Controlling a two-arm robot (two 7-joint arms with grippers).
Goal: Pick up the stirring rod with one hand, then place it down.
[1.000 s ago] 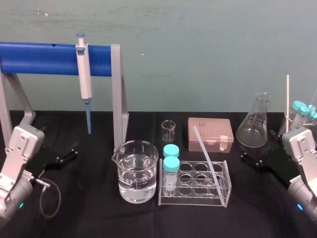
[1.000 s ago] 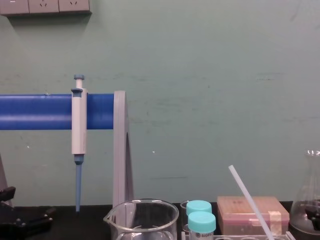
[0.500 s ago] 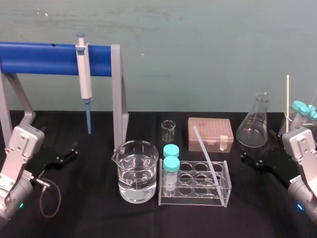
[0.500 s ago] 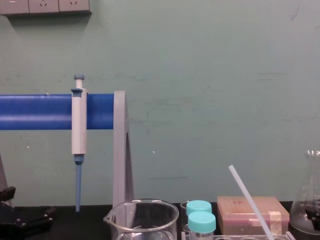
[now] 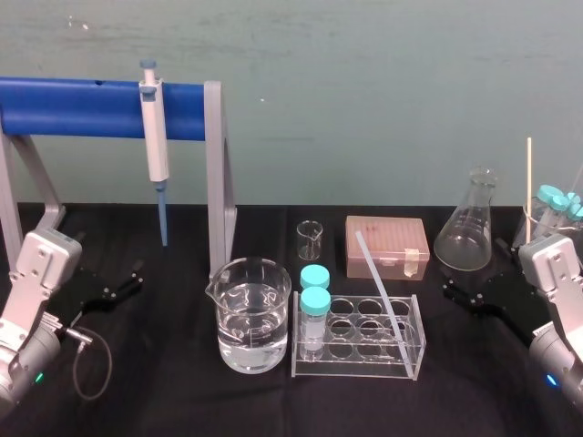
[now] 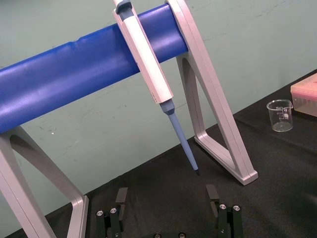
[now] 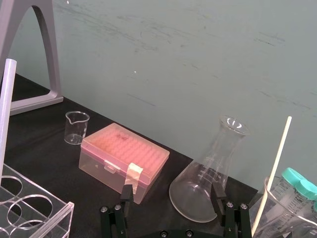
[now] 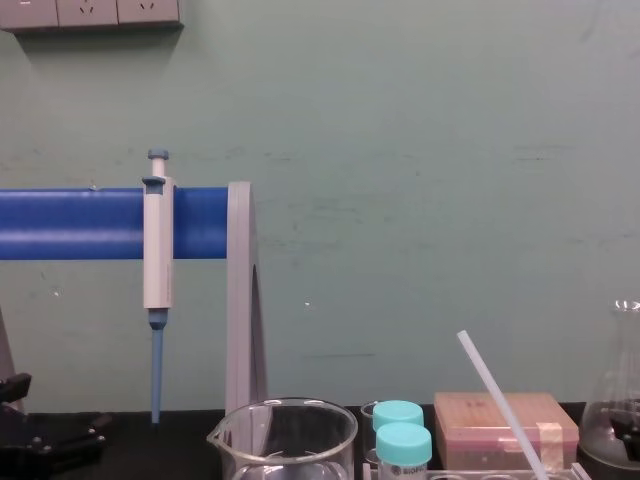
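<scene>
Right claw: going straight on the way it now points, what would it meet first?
Probably the conical flask, which stands just ahead of the open right claw; the pink tip box sits beside that line.

2 arms low at either side, left hand (image 5: 123,282) fingers apart, right hand (image 5: 463,293) fingers apart

Head view high, chest view low and forward-facing — stirring rod (image 5: 377,280) shared
</scene>
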